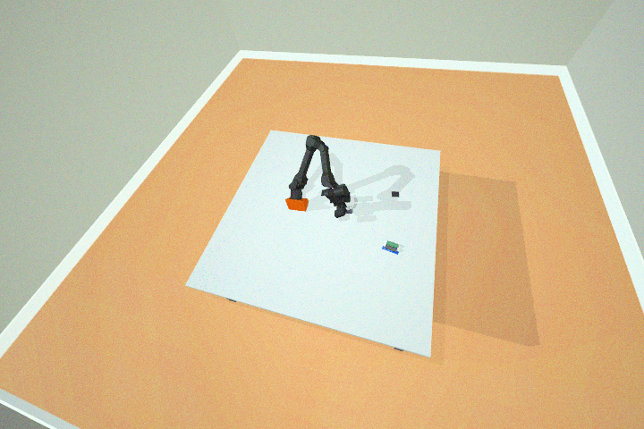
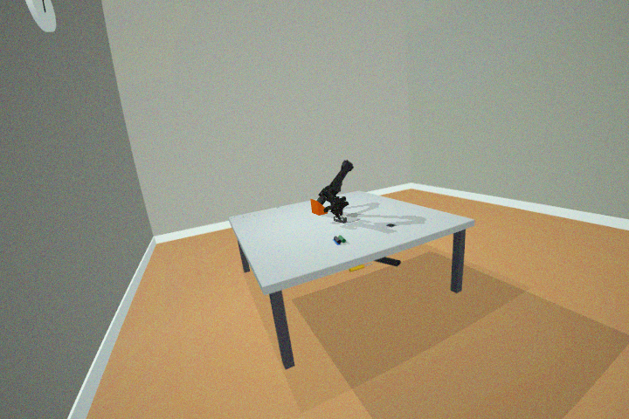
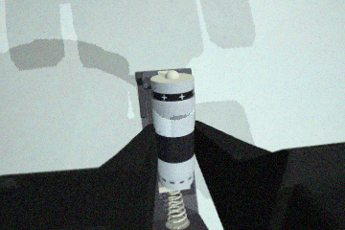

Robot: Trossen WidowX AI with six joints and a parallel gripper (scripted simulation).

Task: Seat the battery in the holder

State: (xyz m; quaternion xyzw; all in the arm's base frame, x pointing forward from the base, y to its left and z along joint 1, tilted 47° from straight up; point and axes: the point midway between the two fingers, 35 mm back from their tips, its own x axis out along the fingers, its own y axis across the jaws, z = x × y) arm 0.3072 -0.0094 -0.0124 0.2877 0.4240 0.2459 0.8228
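My gripper (image 1: 343, 211) (image 2: 340, 217) (image 3: 172, 129) is shut on the battery, its black fingers on either side of the middle. The battery (image 3: 174, 112) is white with black bands. Its terminal end, with plus marks, points to the top of the wrist view and looks nearer the camera than the flat end, so it seems tilted. The dark grey holder (image 3: 143, 103) lies beneath, showing at the left, top and bottom. Its coiled spring (image 3: 176, 211) shows just below the flat end. The battery hides most of the holder and its lip; contact with the spring cannot be told.
The white table (image 1: 282, 263) (image 2: 286, 247) bears the arm's orange base (image 1: 296, 204) (image 2: 318, 207). A small dark block (image 1: 394, 193) (image 2: 390, 225) lies away from the gripper. A small green, grey and blue cluster (image 1: 392, 246) (image 2: 339, 240) lies farther toward the front.
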